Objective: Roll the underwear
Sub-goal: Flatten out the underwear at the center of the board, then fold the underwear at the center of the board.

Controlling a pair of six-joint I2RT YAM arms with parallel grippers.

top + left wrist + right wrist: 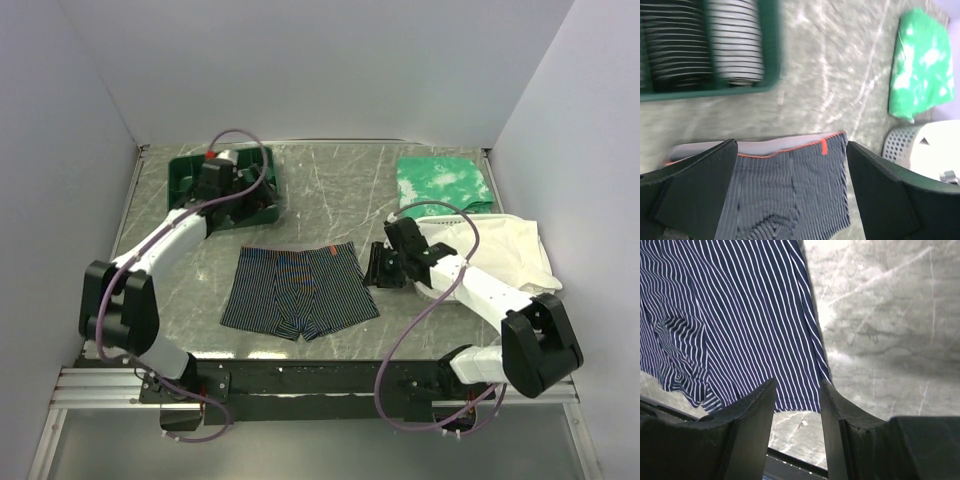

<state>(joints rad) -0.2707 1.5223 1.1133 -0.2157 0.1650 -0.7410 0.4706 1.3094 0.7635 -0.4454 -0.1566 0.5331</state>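
The left arm (165, 235) extends forward from its base, angled slightly right, with the wrist at the far end of its reach. The left gripper (790, 150) tilts downward, and its 2 fingers (695, 185) stand spread wide. The right arm (480, 285) reaches left toward the centreline with the wrist carried low. The right gripper (797, 390) points down and leftward. Its 2 fingers (750, 425) stand partly apart, a narrower gap than on the left.
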